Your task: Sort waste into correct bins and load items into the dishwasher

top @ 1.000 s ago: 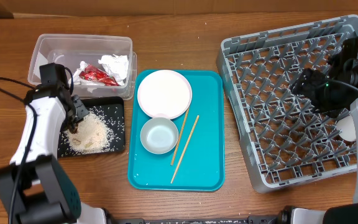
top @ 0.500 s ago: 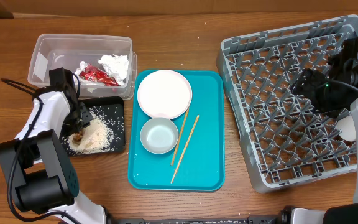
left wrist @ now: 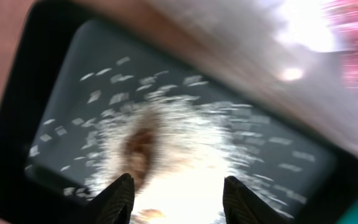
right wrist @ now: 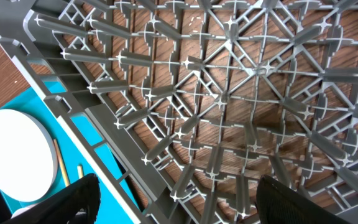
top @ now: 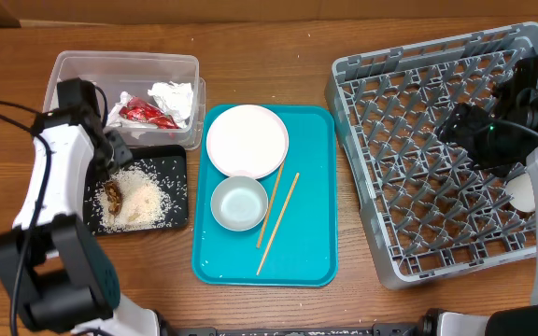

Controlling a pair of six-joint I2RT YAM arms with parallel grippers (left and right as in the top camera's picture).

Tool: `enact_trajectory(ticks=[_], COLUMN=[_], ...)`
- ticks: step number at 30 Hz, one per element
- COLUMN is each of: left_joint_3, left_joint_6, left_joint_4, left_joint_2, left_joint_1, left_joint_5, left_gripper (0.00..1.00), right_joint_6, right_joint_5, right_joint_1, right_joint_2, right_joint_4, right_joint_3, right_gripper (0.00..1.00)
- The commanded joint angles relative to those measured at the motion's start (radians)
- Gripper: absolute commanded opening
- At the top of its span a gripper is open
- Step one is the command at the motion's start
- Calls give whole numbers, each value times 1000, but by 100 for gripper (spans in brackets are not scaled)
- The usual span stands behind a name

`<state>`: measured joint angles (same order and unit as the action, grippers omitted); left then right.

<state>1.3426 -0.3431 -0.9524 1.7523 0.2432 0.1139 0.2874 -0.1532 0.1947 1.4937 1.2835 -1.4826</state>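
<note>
Grey dish rack (top: 437, 159) at 3 o'clock under the wide-open, empty right gripper (right wrist: 179, 198), teal tray (top: 306, 243) centre carrying plate (top: 247, 140), bowl (top: 239, 203), chopsticks (top: 278, 219), clear tub (top: 82, 70) at 10 o'clock with napkin (top: 171, 96) and red wrapper (top: 143, 113), black tray (top: 184, 182) at 9 o'clock, rice (top: 138, 201) and brown scrap (top: 113, 194) beneath parted, empty left gripper (left wrist: 176, 193)

Brown wood-grain table (top: 269, 37) w/ soft, even light

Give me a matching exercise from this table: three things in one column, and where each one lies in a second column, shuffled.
Column one:
1. red wrapper
2. brown scrap
3. chopsticks

Column two:
A. on the teal tray
B. in the clear tub
C. on the black tray

Pairs: 1-B, 2-C, 3-A.
</note>
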Motion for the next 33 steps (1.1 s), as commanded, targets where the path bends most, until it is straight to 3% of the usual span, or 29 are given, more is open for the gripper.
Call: enact_trajectory(ticks=[1, 7, 14, 20, 27, 33], left_joint_3=[44, 20, -8, -7, -7, -7], left_joint_6=[74, 139, 85, 26, -52, -81], left_joint_4=[4, -57, -141, -185, -252, -277], left_joint_2=[-122, -135, -119, -164, -318, -445], left_joint_1=[-83, -297, -451, -444, -379, -258], left_joint_5=[-192, -190, -140, -125, -51, -52], left_gripper=[49, 51, 52, 55, 59, 83], right_joint_6=[-4, -4, -42, -111, -109, -80], right_joint_5=[-5, -5, -19, -61, -62, -58], right_joint_1=[-4, -4, -22, -120, -338, -540], right_joint_2=[-4, -4, -4, -5, -5, 26], right_joint_4=[-3, -3, -10, -33, -78, -153], right_joint_3=[1, 1, 0, -8, -8, -7], right_gripper=[82, 83, 82, 83, 83, 84])
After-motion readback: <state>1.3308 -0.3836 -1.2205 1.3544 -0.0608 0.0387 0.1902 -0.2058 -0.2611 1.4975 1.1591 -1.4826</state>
